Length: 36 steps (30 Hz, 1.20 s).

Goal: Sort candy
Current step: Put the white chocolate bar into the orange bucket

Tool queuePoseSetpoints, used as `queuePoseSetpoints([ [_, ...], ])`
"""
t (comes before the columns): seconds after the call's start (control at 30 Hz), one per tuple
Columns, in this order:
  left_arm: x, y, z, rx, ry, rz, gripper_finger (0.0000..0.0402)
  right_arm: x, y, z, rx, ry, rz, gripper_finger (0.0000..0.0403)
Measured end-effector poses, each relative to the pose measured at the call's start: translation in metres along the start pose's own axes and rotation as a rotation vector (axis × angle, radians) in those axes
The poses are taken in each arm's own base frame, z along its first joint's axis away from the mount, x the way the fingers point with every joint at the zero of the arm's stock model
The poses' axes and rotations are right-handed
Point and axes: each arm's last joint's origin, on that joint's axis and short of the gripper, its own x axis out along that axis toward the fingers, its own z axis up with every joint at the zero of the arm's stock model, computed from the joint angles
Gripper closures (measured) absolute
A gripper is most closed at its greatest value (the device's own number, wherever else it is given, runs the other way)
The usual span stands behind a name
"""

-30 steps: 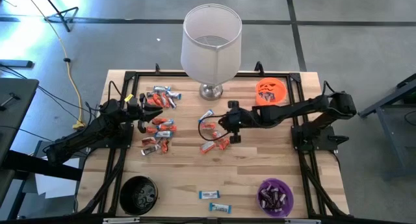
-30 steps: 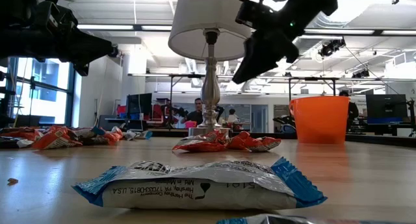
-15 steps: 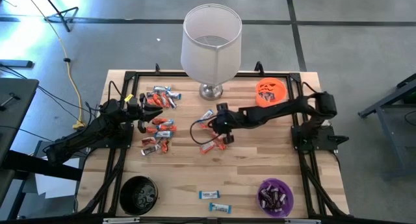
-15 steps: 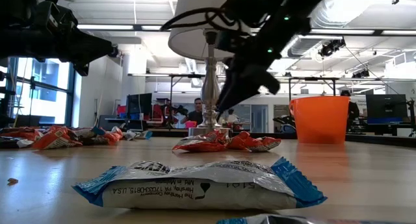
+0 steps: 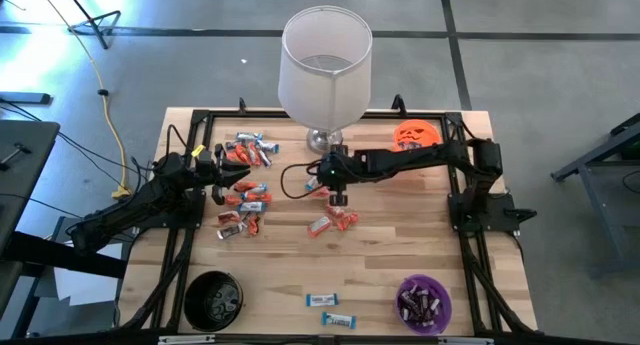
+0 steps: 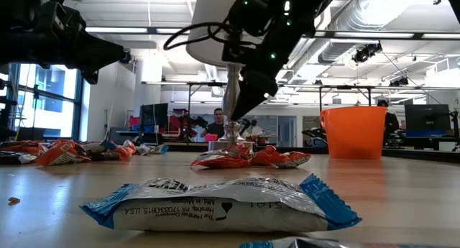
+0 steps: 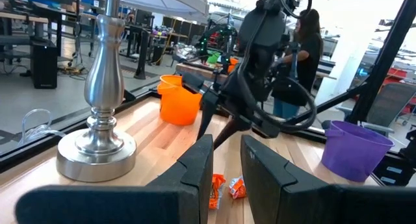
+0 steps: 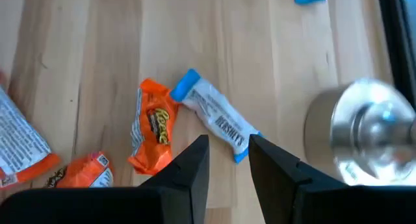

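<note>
The candy lies scattered over the wooden table (image 5: 400, 245): a cluster of orange and silvery bars at the left (image 5: 243, 200), a small orange heap at the middle (image 5: 333, 222), two blue-white bars near the front edge (image 5: 330, 310), and dark ones already in the purple bowl (image 5: 424, 303). Right under the right gripper (image 8: 227, 156) lies a blue-white bar (image 8: 214, 115), with an orange peanut-butter-cup pack (image 8: 151, 123) just beside it, near the foot of the lamp (image 5: 322, 65). The gripper's fingers stand narrowly apart with nothing between them, poised above that bar. To take it cleanly, I judge the fingers should straddle the bar across its narrow width, descend straight, and stay clear of both the orange pack and the lamp's metal base (image 8: 364, 136), which sits near. The left gripper (image 7: 224, 162) waits over the left cluster, its fingers a narrow gap apart and empty. The right wrist view alone shows which wrapper the gripper aims at and how it lies on a slant; from above, the arm partly hides it. The high view gives the black bowl (image 5: 213, 300) and orange bowl (image 5: 416, 137) as sorting places, and the low view shows the gripper well above the tabletop.
</note>
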Motion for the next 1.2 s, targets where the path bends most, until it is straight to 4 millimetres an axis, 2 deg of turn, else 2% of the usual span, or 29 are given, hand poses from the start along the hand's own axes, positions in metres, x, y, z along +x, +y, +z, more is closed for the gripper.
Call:
queuePoseSetpoints([
  [0.07, 0.000, 0.000, 0.000, 0.000, 0.000, 0.000, 0.0337, -0.002, 0.000, 0.004, -0.045, -0.019, -0.001, 0.0298],
  [0.2, 0.000, 0.000, 0.000, 0.000, 0.000, 0.000, 0.0337, -0.003, 0.000, 0.007, -0.027, -0.035, 0.021, 0.0281],
  [0.5, 0.000, 0.000, 0.000, 0.000, 0.000, 0.000, 0.0337, 0.008, 0.001, -0.002, -0.152, -0.027, 0.000, 0.0219],
  [0.8, 0.000, 0.000, 0.000, 0.000, 0.000, -0.001, 0.0337, 0.059, 0.003, -0.021, -0.252, 0.054, 0.003, 0.0219],
  [1.2, 0.000, 0.000, 0.000, 0.000, 0.000, -0.001, 0.0337, 0.063, -0.001, -0.018, -0.334, 0.012, -0.031, 0.0220],
])
